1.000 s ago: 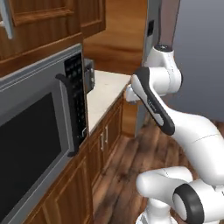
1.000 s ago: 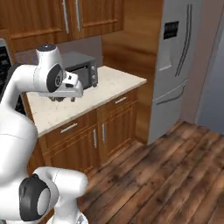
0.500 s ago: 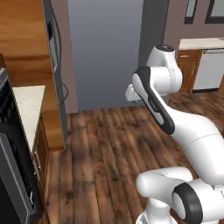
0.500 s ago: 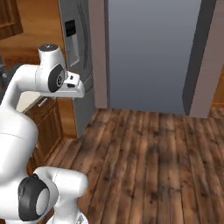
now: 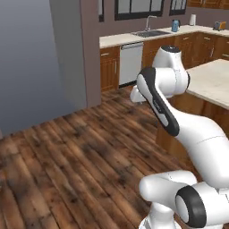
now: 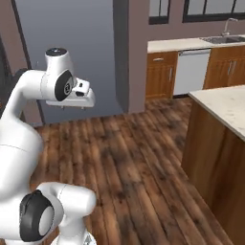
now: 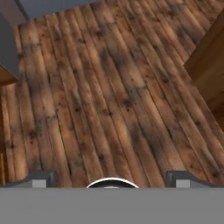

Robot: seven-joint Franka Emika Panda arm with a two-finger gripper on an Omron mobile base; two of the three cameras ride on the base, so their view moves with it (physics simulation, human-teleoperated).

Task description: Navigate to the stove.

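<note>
The base has swung off the microwave and fridge toward an island (image 6: 225, 107) at 3 o'clock (stove unseen), gripper (image 7: 109, 177) apart, empty.

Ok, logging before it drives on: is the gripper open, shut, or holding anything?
Gripper: open, its two fingertips set wide apart over the wooden floor, nothing between them.

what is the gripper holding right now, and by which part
Nothing. In the hand view the two fingertips stand wide apart with only bare wood floor between them, so the gripper is open and holds nothing.
</note>
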